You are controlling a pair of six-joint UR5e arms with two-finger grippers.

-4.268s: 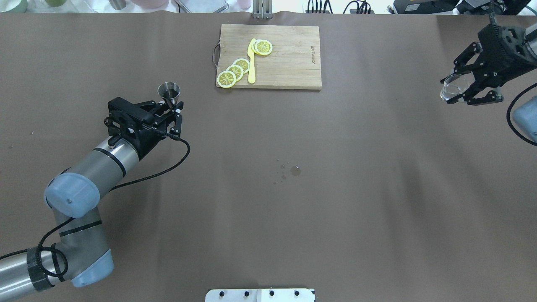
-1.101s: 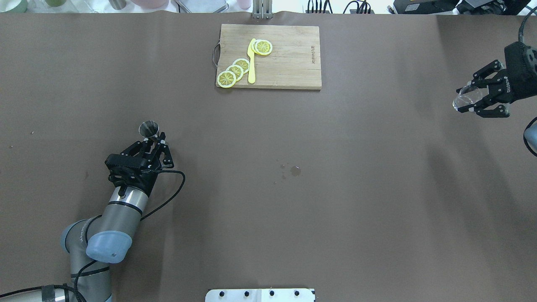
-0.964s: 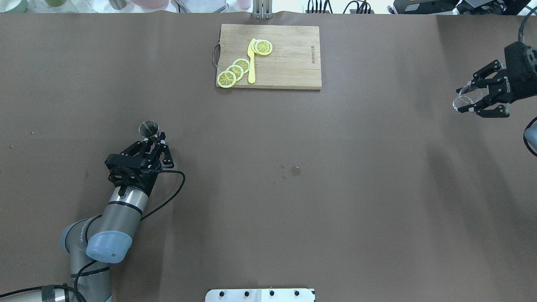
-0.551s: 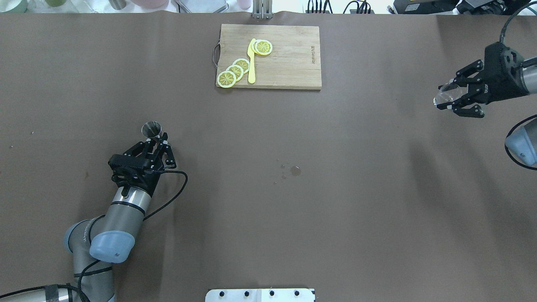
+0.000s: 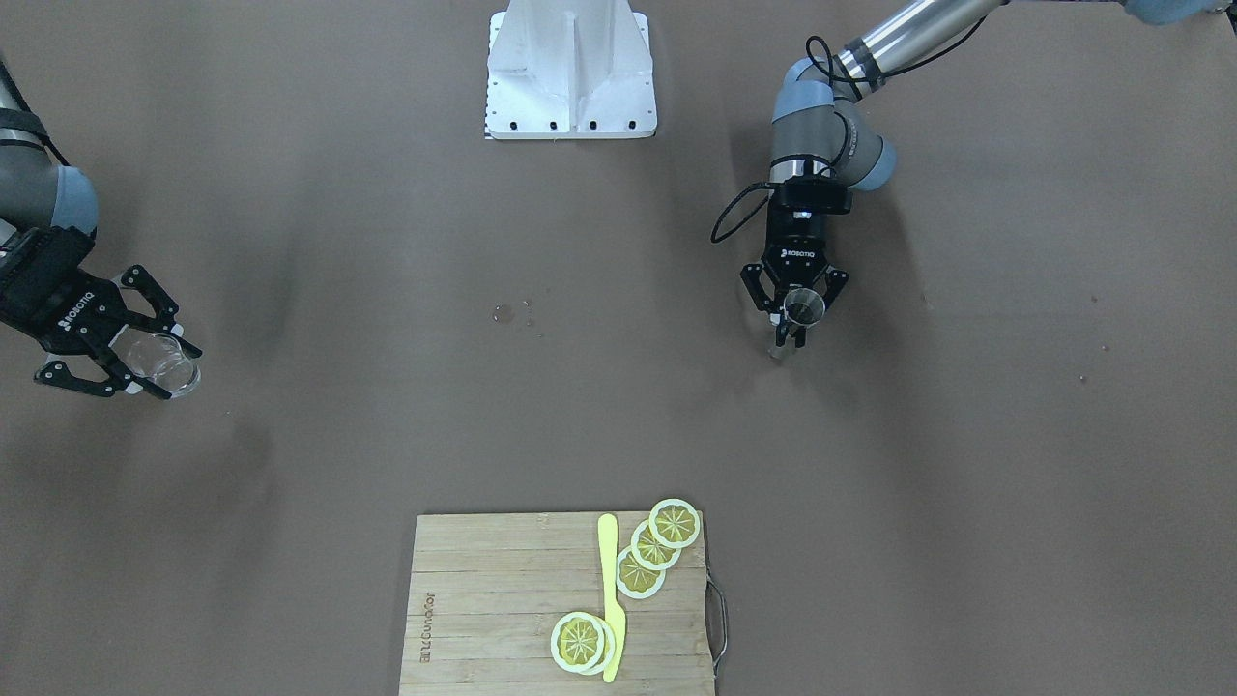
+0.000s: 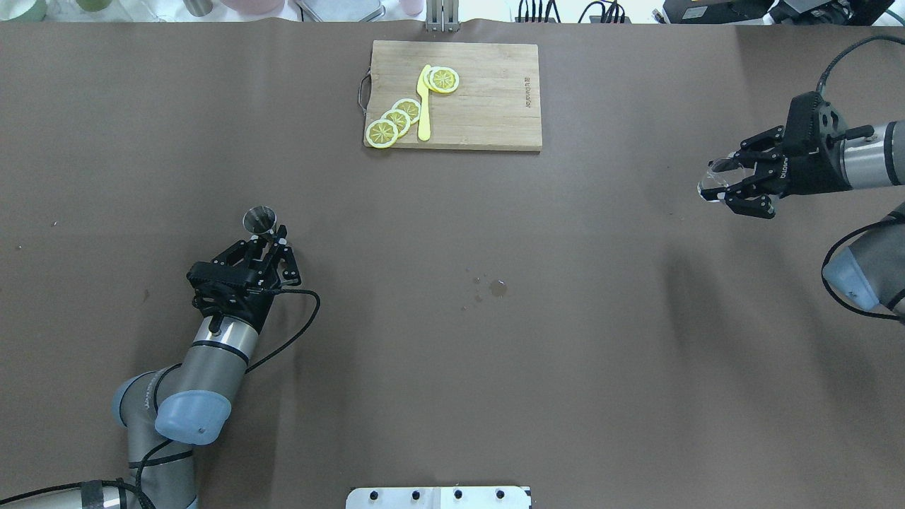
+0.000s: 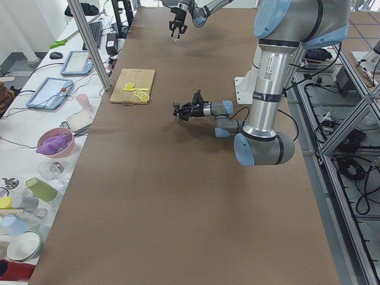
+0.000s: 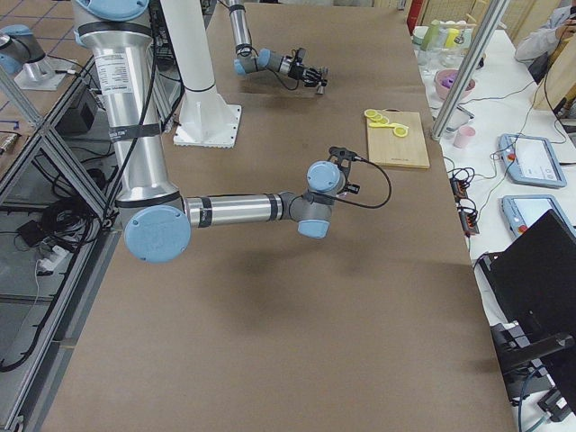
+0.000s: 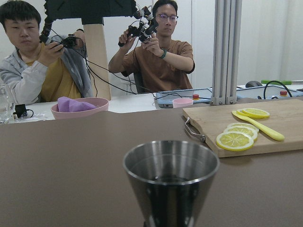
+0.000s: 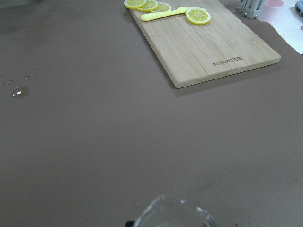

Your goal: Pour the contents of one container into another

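Inward comes the right hand (image 6: 727,184), pinching one clear glass tumbler (image 6: 711,184), partly hidden in its grip, above the brown bench (image 6: 565,353); left hand (image 6: 273,237) pinches one upright conical steel cup (image 6: 259,219), base hidden.

You've got even, bright overhead light; soft shadows on the table (image 6: 679,283); right wrist view's glass (image 10: 173,215) blurry up close.

The tabletop (image 6: 452,367) is plain brown. The board (image 6: 488,106) is pale striped wood, its lemon slices (image 6: 382,133) and knife (image 6: 423,116) yellow. The cup (image 6: 259,219) is silver, the glass (image 5: 162,364) clear.
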